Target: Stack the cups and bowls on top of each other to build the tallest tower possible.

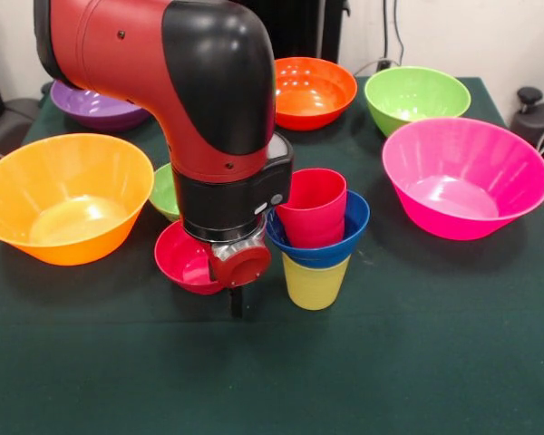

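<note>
A: What is hidden or cut off?

B: Much of the small green bowl [166, 192] is covered by the arm [199, 109]; only a sliver is seen left of the arm in the picture. The small red bowl [189, 258] is partly masked by the gripper [237, 302], of which just one dark fingertip is seen below the red wrist. Whether the jaws are spread or pressed together cannot be told. The purple bowl [95, 105] is half hidden behind the arm's shoulder.

A: How is the tower oriented?

B: The yellow cup [315, 282] is stood upright on the green cloth-covered table [417, 344], mouth up, its long axis vertical. The small blue bowl [334, 237] is seated in its mouth, and the red cup [313, 208] is set inside that bowl, tilted slightly toward the left. The stack is found near the table's middle, just beside the gripper.

A: And the count?

B: Two cups are counted. Eight bowls are counted: three small, then the purple one, an orange one [313, 91] and a green one [415, 96] at the far side, plus a large orange-yellow bowl [65, 195] and a large pink bowl [465, 177].
</note>
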